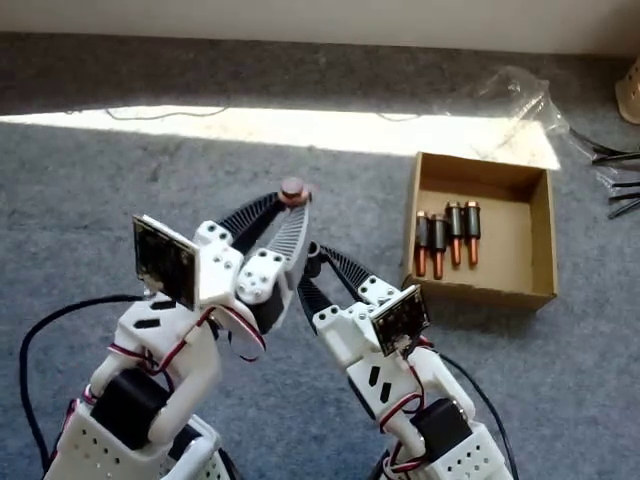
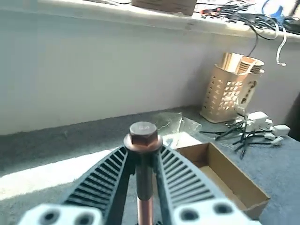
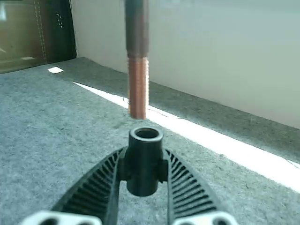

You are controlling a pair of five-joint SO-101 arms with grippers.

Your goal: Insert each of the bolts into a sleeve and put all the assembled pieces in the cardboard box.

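Carpet point(image 1: 100, 190); bolt point(image 2: 143, 137) half-hidden between jaws

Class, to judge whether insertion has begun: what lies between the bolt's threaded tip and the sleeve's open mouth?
Nothing: in the right wrist view a bare gap separates the bolt from the sleeve, with carpet behind it.

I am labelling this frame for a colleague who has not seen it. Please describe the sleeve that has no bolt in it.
Beside the cardboard box, two white arms meet over the grey carpet. The right gripper holds the sleeve upright, just under the bolt. Unlike the four pieces in the box, it is an empty black tube.
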